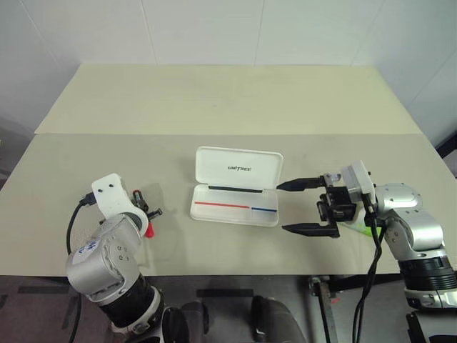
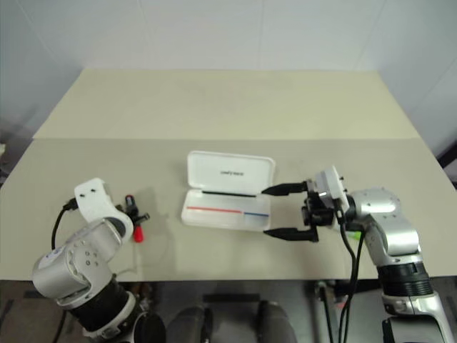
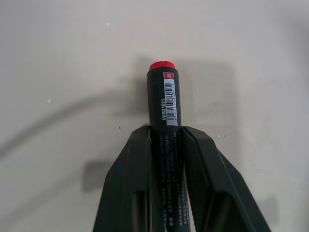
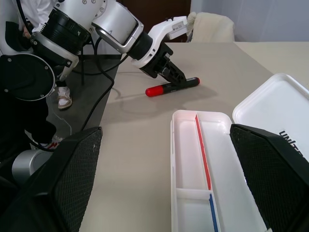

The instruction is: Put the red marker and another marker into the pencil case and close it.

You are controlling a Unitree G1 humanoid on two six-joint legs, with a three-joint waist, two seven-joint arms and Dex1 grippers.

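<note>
The pencil case lies open mid-surface, its tray bare. Left of it, the left tool pinches the red marker; the right tool stands spread at the case's right.

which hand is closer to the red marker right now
Left. The left hand has its fingers closed around the red marker on the table. The right hand is open, across the pencil case from it.
</note>
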